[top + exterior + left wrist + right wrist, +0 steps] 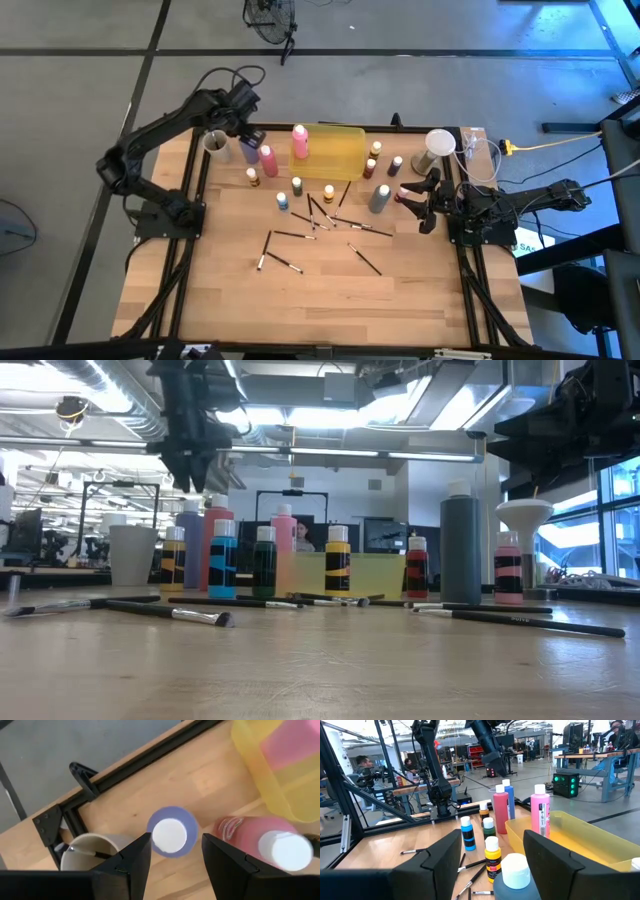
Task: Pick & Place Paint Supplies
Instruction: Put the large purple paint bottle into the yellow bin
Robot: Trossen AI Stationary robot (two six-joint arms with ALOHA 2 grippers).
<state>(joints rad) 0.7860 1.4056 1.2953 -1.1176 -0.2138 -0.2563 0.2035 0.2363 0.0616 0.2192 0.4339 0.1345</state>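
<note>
My left gripper (243, 128) hangs open above the tall purple squeeze bottle (248, 150), at the table's far left. In the left wrist view the bottle's white cap (170, 835) shows between the two fingers, lower down. In the low view the gripper (195, 478) is just above the purple bottle (190, 545). A tall pink bottle (260, 840) stands beside it on the wood. Another pink bottle (299, 142) stands in the yellow tray. My right gripper (427, 208) waits open near the right edge, facing the grey bottle (516, 875).
A pale cup (92, 852) holding a brush stands close to the purple bottle. The translucent yellow tray (340, 152) sits at the far middle. Small white-capped bottles (297, 186) and scattered brushes (285, 264) cover the table's middle. A pale funnel-shaped cup (439, 143) stands far right.
</note>
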